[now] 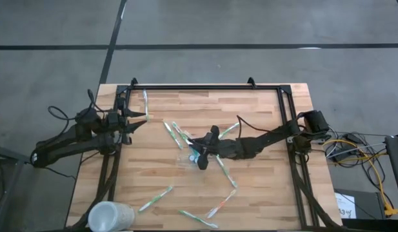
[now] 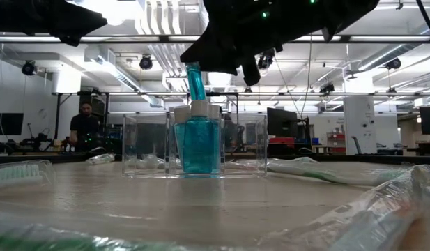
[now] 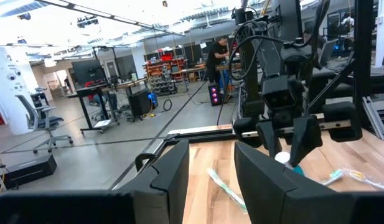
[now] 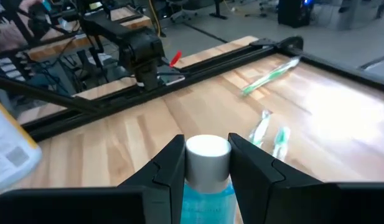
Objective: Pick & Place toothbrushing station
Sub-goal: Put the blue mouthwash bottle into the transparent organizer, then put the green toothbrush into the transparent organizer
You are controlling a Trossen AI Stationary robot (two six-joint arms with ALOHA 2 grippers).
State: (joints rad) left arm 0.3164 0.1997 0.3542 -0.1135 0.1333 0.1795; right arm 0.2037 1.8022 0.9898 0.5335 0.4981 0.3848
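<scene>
Right gripper (image 4: 205, 163) clamped on blue tube (image 4: 207, 186) by white cap, above see-through holder (image 2: 194, 146) mid-table; left gripper (image 3: 210, 180) parted, well aside; no legible writing

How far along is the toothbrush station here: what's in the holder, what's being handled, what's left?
Done: two blue tubes stand in the clear holder. In hand: the right gripper grips a white-capped blue tube above the holder. Left: the toothbrushes lie scattered on the table. The left gripper waits open at the left edge.
</scene>
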